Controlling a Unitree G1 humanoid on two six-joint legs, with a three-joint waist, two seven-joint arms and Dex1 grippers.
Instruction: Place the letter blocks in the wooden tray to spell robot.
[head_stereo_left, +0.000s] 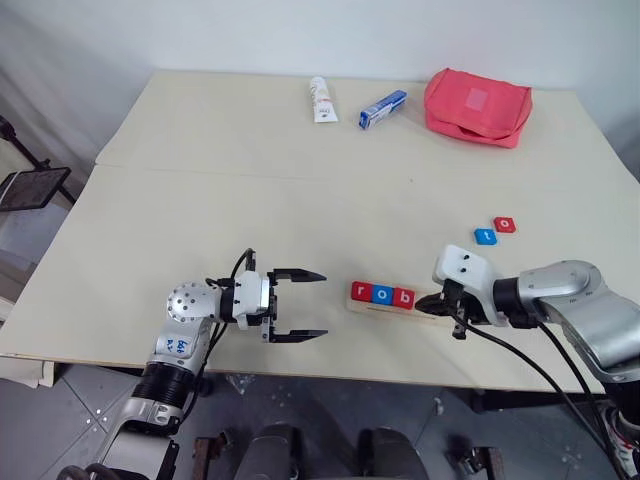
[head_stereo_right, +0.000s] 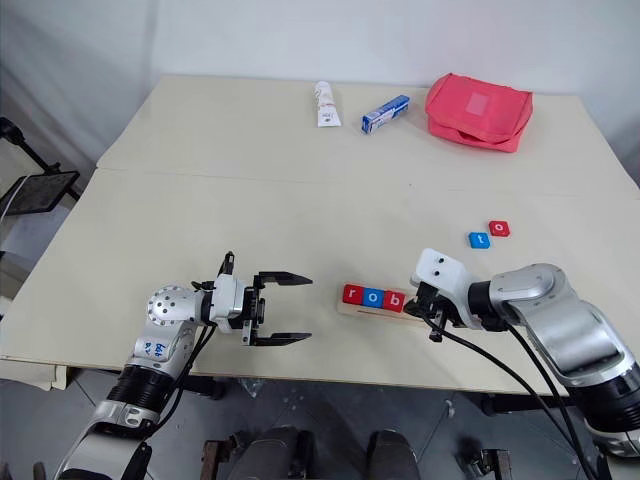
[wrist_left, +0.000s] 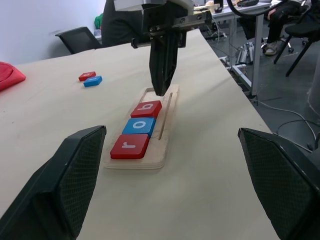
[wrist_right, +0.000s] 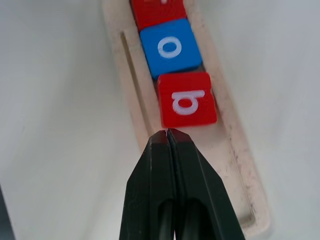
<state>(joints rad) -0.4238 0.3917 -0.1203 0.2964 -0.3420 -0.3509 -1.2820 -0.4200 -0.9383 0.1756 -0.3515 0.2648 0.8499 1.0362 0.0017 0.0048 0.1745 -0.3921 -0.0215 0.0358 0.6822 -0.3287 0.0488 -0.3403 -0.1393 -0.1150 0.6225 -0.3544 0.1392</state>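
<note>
Our right gripper (wrist_right: 167, 134) is clenched empty over the wooden tray (head_stereo_left: 425, 314), beside r, o, b (head_stereo_left: 381, 294); our left gripper (head_stereo_left: 297, 304) gapes. Beyond the tray wait t (head_stereo_left: 485, 236) and o (head_stereo_left: 505, 225): light, rigid, likely slippery tiles, best pinched by opposite edges.

Tray (wrist_left: 167, 125): pale bare wood, matt, layered edge. Tiles (wrist_left: 141, 126): smooth, slight sheen. Table (head_stereo_left: 200, 200): matt cream. Pouch (head_stereo_left: 477, 105): red cloth. Left gripper (wrist_left: 165, 185) pads (wrist_left: 75, 180): black, fine cross-hatch texture.
</note>
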